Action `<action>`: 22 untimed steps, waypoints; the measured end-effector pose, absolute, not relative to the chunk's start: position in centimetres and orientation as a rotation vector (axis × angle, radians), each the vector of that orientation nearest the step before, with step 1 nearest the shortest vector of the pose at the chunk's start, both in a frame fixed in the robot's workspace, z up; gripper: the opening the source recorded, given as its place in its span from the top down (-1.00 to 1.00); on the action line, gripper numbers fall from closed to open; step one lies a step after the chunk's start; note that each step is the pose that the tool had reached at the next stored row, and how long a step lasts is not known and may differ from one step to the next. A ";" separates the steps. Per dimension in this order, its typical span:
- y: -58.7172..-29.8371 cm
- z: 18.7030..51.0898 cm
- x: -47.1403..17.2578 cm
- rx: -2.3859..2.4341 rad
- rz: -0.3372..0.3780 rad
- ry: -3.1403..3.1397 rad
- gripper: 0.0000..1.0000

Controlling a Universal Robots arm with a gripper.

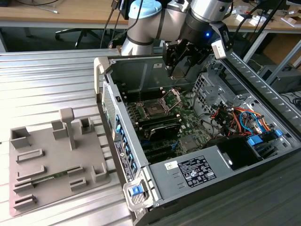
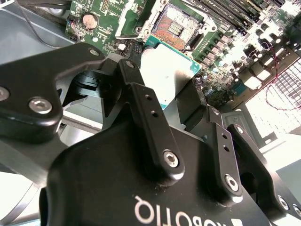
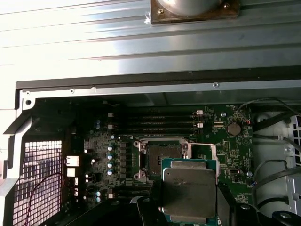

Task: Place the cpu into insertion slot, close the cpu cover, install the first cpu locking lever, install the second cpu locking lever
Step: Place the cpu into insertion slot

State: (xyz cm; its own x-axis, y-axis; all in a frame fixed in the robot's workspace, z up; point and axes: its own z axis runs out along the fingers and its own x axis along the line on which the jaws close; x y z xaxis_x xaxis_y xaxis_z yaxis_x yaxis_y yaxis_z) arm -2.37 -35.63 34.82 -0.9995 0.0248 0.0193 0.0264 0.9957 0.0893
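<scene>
The claw grips the cpu flat by its edges, hovering over the open insertion slot, whose cpu cover stands raised to admit it.

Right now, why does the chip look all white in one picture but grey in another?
In the second wrist view glare washes the cpu nearly white; in the first wrist view it reads dull grey with soft reflections, while the ribbed metal table glares bright.

Cpu in gripper above socket
</scene>
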 end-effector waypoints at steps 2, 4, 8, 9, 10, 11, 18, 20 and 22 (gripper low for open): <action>-35.6 34.8 -2.4 -0.040 -0.140 -3.120 -0.08; -35.6 34.7 -2.4 -0.040 -0.140 -3.120 -0.08; -35.6 34.6 -2.4 -0.040 -0.140 -3.120 -0.08; -35.6 34.6 -2.4 -0.040 -0.140 -3.120 -0.08; -35.6 34.6 -2.4 -0.040 -0.140 -3.120 -0.08; -35.6 34.5 -2.4 -0.040 -0.140 -3.120 -0.08; -35.6 34.4 -2.4 -0.040 -0.140 -3.120 -0.08; -35.6 34.3 -2.4 -0.040 -0.140 -3.120 -0.08; -35.6 34.3 -2.4 -0.040 -0.140 -3.120 -0.08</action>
State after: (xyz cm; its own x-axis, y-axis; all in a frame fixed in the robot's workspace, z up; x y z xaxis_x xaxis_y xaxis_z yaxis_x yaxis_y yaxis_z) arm -2.37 -35.63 34.28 -0.9995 0.0247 0.0193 0.0264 0.9957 0.0893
